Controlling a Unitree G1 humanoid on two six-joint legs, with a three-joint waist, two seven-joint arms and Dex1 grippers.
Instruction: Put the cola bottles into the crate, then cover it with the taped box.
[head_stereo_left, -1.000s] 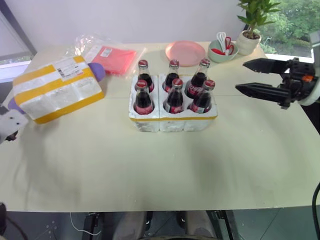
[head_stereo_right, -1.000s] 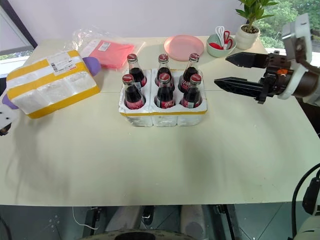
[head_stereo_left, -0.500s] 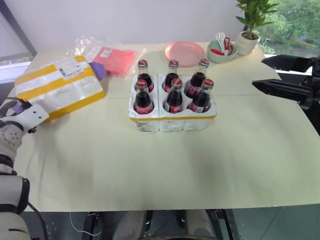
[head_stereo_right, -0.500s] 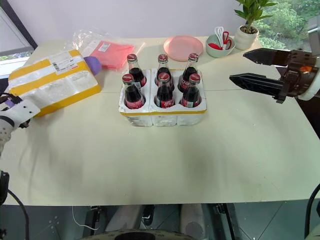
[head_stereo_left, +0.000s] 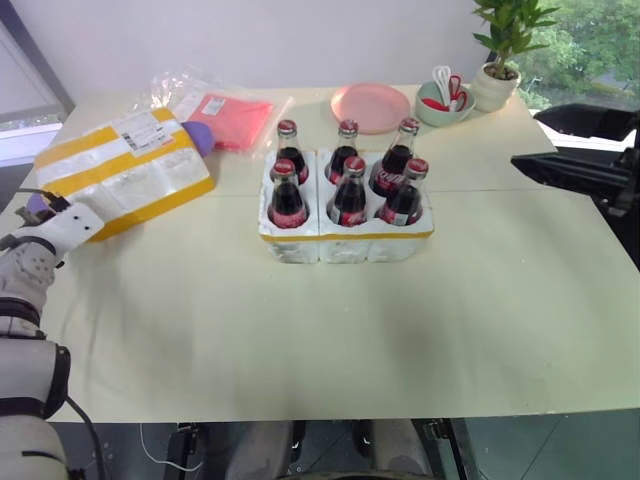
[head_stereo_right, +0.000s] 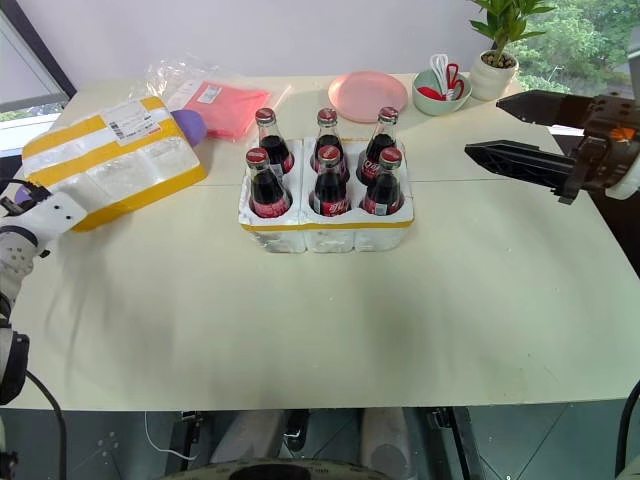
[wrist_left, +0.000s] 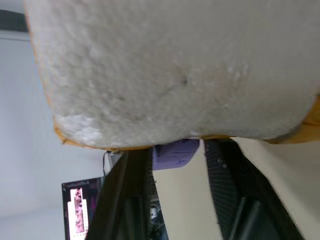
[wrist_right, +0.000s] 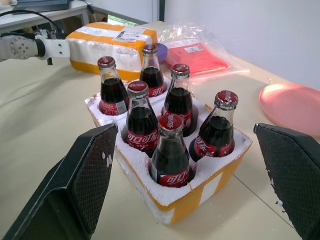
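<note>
Standing in the 6 holes of the crate (head_stereo_left: 345, 232), 2 rows of 3, are the cola bottles (head_stereo_left: 348, 192), red caps up, at the middle of the cream table (head_stereo_left: 330, 330) in the left eye view; the taped box (head_stereo_left: 125, 173) lies well to the crate's left, tilted, its near end resting on the table, its shipping label (head_stereo_left: 140, 132) facing up; the left gripper (head_stereo_left: 42, 208) meets that box's near-left corner, its white wrist below, and how its fingers stand cannot be told here; a purple thing (head_stereo_left: 197, 140) shows at the box's far end, a clear bag with a red sheet (head_stereo_left: 228, 115) behind it; a pink plate (head_stereo_left: 371, 105), a green bowl (head_stereo_left: 443, 104) and a potted plant (head_stereo_left: 500, 60) line the far edge.

In the right eye view the right gripper (head_stereo_right: 522, 128) hovers above the table to the right of the crate, apart from it, its 2 black fingers spread wide with nothing between them.

In the left wrist view the box's rough white foam end shows just over the 2 dark fingers (wrist_left: 227, 175), which stand apart beneath it; whether they pinch the box cannot be told; a purple piece sits between them.

In the right wrist view the 2 pads (wrist_right: 82, 180) stand far apart, framing the crate and its 6 bottles; the taped box lies beyond, the other arm's white wrist at its corner.
</note>
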